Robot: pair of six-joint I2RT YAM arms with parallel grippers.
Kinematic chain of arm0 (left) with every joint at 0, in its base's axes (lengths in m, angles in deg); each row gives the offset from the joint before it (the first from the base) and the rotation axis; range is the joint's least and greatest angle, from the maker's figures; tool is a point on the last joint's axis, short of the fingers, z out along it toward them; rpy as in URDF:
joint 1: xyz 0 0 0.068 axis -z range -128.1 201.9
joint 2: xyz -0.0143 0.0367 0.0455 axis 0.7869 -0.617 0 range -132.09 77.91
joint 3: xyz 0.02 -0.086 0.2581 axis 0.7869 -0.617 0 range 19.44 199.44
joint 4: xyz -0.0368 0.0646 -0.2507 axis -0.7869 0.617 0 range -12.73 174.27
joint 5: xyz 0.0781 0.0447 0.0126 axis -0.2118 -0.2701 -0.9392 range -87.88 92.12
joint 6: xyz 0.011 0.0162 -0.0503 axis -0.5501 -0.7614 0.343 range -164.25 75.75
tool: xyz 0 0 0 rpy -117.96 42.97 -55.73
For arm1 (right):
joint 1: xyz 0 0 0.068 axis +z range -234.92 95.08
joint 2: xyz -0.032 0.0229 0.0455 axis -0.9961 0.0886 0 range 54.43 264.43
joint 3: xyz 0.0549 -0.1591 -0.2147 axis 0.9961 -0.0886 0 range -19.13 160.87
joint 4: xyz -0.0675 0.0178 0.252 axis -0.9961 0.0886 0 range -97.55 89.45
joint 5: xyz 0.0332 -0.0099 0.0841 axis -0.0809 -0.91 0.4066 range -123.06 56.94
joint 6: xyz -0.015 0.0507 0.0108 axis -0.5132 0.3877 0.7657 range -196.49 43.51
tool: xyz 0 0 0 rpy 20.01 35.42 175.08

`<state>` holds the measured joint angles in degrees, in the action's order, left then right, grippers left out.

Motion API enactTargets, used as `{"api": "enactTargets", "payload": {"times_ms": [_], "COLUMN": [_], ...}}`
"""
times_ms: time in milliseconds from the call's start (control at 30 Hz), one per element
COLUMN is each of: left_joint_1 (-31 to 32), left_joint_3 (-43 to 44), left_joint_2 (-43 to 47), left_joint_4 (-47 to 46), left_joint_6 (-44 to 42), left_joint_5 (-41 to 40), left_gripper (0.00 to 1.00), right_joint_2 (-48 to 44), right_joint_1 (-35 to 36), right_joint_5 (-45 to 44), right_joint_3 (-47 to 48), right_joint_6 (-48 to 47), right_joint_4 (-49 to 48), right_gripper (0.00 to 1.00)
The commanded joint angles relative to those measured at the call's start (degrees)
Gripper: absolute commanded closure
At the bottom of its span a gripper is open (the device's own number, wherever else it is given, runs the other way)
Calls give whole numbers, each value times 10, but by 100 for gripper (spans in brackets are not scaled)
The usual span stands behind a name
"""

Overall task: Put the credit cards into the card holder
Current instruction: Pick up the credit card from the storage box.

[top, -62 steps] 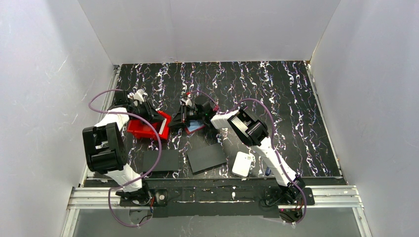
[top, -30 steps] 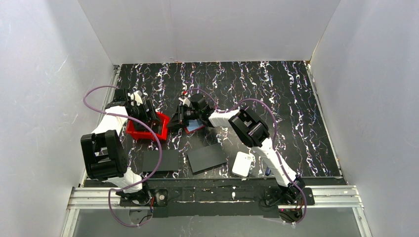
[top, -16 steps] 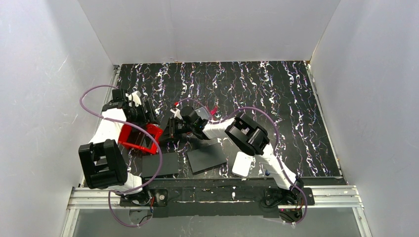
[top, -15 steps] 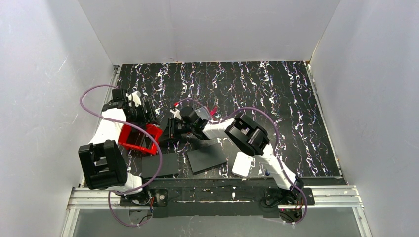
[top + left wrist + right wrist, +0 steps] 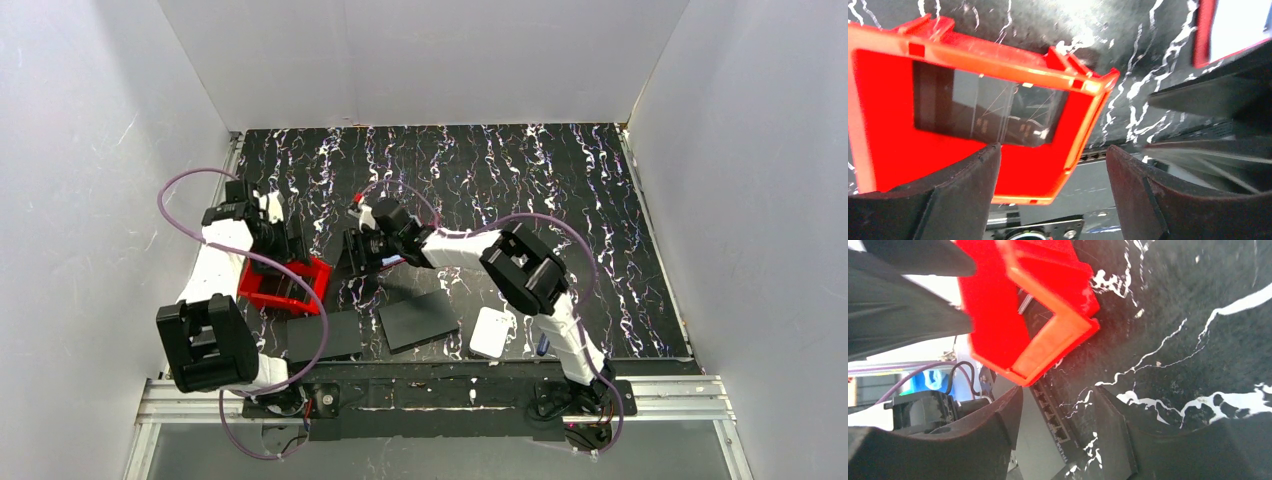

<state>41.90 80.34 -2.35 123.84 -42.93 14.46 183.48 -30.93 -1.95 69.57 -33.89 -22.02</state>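
Your right gripper [image 5: 1058, 392] hangs low over the black, white-veined table [image 5: 560, 190], left of its middle. Its two dark fingers are parted a fair way with bare tabletop and a dark ribbed edge showing between them, so it holds nothing and touches nothing you can see. Just ahead of it is a corner of the bright red open-topped plastic bin [image 5: 888, 140], which sits toward the table's left edge. Your left gripper [image 5: 1053, 150] is over that bin with its jaws wide. One finger [image 5: 948, 195] overlaps the bin's floor and the other stands clear of its side wall, so it is not clamped on the bin; whether the first finger rests on it you cannot tell. A dark glossy rectangle [image 5: 988, 110] lies flat on the bin's floor and may be a card, but that is not certain. The small dark red card holder [image 5: 1201, 35] shows only as a red rim at the top right corner of the left wrist view, with what looks like one of the pale stiff credit cards [image 5: 1240, 22] inside that rim. By the look of it you are between grasps, with no card in hand. The next move calls for taking a card. A thin card lying flat offers little edge to pinch, so come down square on it and keep the holder steady.
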Motion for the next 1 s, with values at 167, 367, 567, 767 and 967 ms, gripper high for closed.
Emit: {"api": "enactTargets", "payload": {"times_ms": [167, 367, 567, 767, 967], "left_joint_1": [6, 64, 85, 107, 115], "left_joint_3": [-40, -36, -25, -28, -39], "left_joint_2": [-26, -62, -112, -155, -156], "left_joint_4": [6, -14, -35, -68, -96], "left_joint_6": [-44, -28, -1, 11, 13], "left_joint_5": [-171, -259, -296, -315, -420], "left_gripper": [29, 28, 33, 33, 61], "right_joint_2": [-45, -55, -64, -74, -79], "right_joint_1": [-30, -33, -37, -38, -38], "right_joint_5": [38, 35, 30, 23, 21], "right_joint_3": [-34, -38, -44, -51, -54], "right_joint_6": [-20, -24, -24, -27, -27], "right_joint_4": [-56, -60, -64, -68, -70], "right_gripper": [40, 41, 43, 45, 48]}}
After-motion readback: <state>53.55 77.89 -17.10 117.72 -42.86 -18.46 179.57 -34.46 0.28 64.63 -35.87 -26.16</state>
